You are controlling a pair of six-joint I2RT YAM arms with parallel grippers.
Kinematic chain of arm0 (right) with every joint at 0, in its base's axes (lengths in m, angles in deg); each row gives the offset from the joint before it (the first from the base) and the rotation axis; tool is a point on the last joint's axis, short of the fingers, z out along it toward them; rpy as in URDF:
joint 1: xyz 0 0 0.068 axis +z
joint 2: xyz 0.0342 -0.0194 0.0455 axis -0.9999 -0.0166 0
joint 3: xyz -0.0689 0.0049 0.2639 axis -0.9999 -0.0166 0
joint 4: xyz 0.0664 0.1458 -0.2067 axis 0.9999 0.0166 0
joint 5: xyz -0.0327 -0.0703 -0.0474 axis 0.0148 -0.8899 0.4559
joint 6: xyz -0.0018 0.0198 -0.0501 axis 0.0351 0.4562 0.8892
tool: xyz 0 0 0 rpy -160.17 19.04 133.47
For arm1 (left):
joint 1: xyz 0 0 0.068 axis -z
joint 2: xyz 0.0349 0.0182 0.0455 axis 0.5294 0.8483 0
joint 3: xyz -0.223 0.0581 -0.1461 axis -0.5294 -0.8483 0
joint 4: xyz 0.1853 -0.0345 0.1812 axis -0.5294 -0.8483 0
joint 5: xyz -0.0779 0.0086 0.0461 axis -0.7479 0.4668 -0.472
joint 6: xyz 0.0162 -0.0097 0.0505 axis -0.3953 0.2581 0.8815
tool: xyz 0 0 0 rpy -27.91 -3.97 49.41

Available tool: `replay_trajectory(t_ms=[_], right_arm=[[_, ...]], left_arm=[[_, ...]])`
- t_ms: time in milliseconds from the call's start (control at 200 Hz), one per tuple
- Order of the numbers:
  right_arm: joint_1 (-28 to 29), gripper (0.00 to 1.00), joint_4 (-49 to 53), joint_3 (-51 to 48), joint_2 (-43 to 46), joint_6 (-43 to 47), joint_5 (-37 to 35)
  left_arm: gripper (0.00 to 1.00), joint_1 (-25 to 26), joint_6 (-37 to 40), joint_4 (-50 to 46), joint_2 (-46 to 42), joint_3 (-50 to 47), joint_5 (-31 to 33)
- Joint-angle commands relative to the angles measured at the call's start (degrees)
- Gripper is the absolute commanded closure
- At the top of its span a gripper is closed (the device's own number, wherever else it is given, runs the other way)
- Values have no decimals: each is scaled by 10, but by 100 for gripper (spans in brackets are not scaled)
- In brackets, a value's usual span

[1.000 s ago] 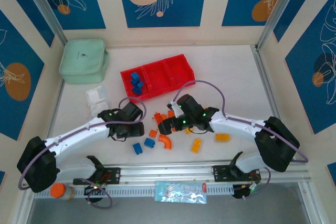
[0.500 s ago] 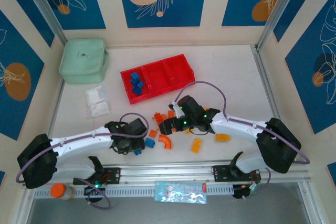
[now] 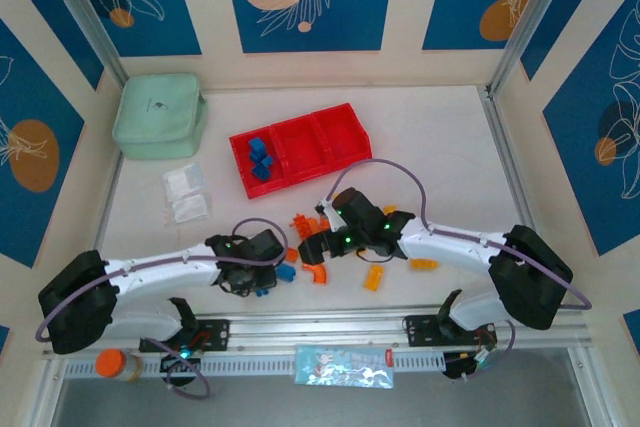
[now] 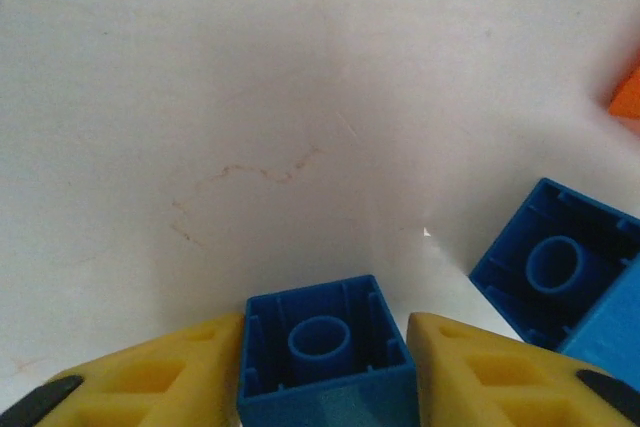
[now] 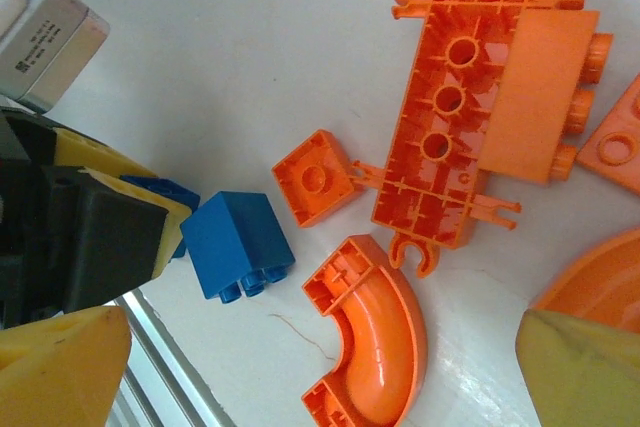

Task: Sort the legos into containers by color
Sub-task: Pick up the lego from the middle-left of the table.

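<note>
Down near the front of the pale worktop (image 3: 440, 147), the left arm's yellow fingers (image 4: 150, 382) are drawn in narrow against a small blue plastic brick (image 4: 325, 362), one pad flat on each side wall, its hollow underside turned toward the wrist camera. It looks pinched but not lifted, lying just beside a second blue brick (image 4: 555, 272). The bright red plastic tray (image 3: 310, 147) sits well apart toward the back, with a few blue bricks (image 3: 258, 159) in its left compartment, so I'd guess that is where this one belongs. The right arm's yellow fingers (image 5: 580, 367) stand wide apart, holding nothing, above the orange pieces: a curved orange arch (image 5: 375, 342) and a long orange plate (image 5: 460, 107) lying underside up. The brick should be light and quite stiff, so a firm squeeze won't hurt it, but those glossy walls are likely slippery. Taking it square across two opposite flat faces, as here, seems the safest hold. A pinch caught on a corner could let it twist or pop out on the way to the tray.
</note>
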Motion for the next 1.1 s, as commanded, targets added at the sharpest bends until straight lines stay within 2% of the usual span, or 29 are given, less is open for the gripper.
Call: replay_trajectory(t_ms=[0, 355, 570, 660, 825, 985, 1095], right_arm=[[6, 1, -13, -6, 16, -10, -4], [9, 1, -29, -11, 54, -6, 20], [6, 1, -13, -1, 92, 5, 7], [-1, 1, -5, 6, 100, 11, 6], [-32, 1, 12, 30, 106, 19, -3], [-79, 1, 27, 64, 94, 20, -12], [-107, 1, 31, 85, 80, 23, -2]], left_arm=[[60, 6, -11, 9, 3, -7, -5], [70, 6, -4, -37, -41, 16, 39], [71, -10, 49, -94, -70, 78, 100], [71, -38, 90, -85, -73, 103, 107], [71, -130, 207, -54, -40, 182, 92], [71, -217, 291, -7, 38, 258, 55], [72, -255, 331, -16, 117, 329, 59]])
